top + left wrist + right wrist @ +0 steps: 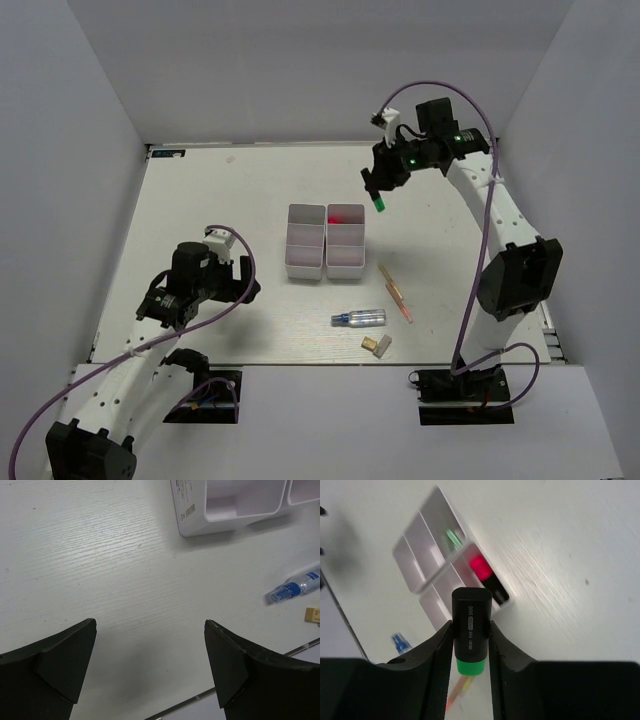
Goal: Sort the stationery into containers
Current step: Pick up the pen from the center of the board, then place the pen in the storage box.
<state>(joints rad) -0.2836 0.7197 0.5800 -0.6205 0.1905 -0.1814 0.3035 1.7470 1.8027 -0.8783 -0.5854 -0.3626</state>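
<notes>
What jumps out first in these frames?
The right hand, raised past the far right corner of the two white trays, clamps a green-capped black marker. A red-capped marker lies in the far compartment of the right tray. The left hand hangs open and empty, left of the trays.

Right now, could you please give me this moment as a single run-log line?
right hand: shut on green-capped marker, raised near white trays | left hand: open, empty, above table | loose: clear tube, tan block, orange pen
</notes>
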